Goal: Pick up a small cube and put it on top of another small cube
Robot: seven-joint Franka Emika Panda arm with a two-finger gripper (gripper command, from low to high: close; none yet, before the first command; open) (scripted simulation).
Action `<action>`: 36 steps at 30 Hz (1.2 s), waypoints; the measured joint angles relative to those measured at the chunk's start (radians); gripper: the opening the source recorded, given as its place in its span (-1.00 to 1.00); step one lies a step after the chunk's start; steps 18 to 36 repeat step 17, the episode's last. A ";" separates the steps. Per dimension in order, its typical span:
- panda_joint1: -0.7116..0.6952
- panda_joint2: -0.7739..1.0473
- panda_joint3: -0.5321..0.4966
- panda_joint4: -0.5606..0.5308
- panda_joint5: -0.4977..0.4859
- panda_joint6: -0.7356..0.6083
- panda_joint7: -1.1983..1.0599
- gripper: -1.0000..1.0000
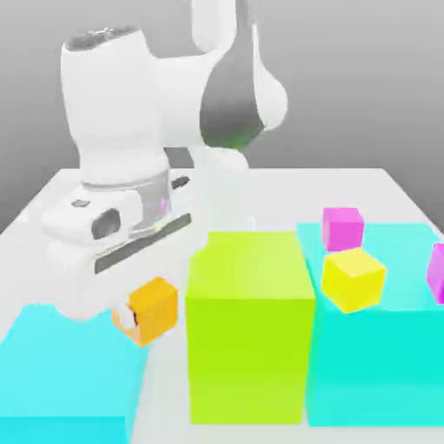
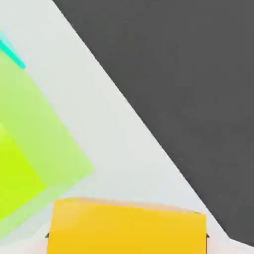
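The small cube [image 1: 156, 308] is plain orange and hangs under my hand, between the low cyan block [image 1: 65, 364] at the exterior view's left and the lime block [image 1: 250, 325]. My gripper [image 1: 147, 314] is shut on it; one white finger [image 1: 125, 319] shows at the side of the cube facing the exterior view's left. In the hand view the orange cube [image 2: 126, 228] spans the gap between my two fingertips, with the lime block [image 2: 30, 149] close beside it. I cannot tell whether the cube rests on anything.
A tall cyan block [image 1: 381, 347] at the exterior view's right carries a lemon-yellow small cube [image 1: 353, 277], a magenta small cube [image 1: 343, 227] and another magenta one [image 1: 436, 271] at the picture's edge. The white table [image 2: 99, 114] ends at a dark floor [image 2: 188, 74].
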 joint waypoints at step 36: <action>0.348 0.017 0.227 0.153 -0.166 -0.228 -0.002 1.00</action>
